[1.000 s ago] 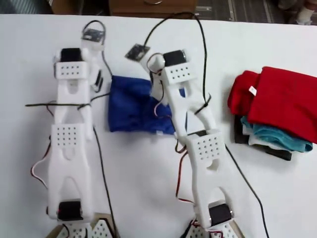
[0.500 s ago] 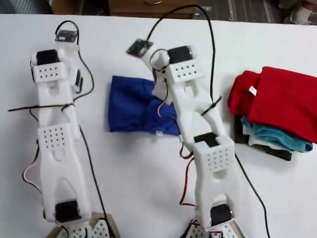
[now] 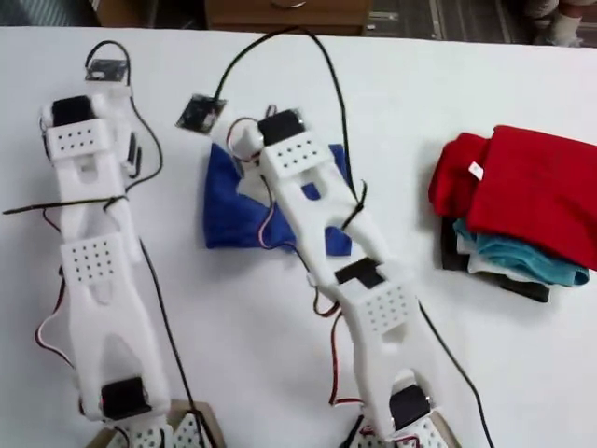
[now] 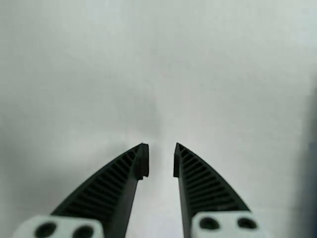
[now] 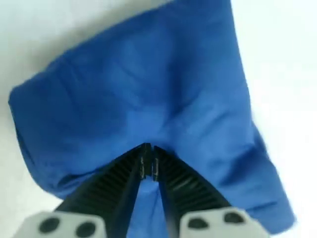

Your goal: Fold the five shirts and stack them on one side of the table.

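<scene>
Right gripper (image 5: 149, 167), jaws nearly closed, over folded blue fabric shirt (image 5: 148, 89); left gripper (image 4: 158, 161), jaws narrowly apart. Advise opening wider, pinching all layers.

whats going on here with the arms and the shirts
Two robot arms are working on shirts at a white table. The right gripper is shut and low over a folded-up blue shirt in the middle of the table; whether it pinches cloth is unclear. The left gripper is slightly open over bare table, holding nothing. A stack of folded shirts lies off to one side, with a red shirt on top. The blue one has not joined it yet.
</scene>
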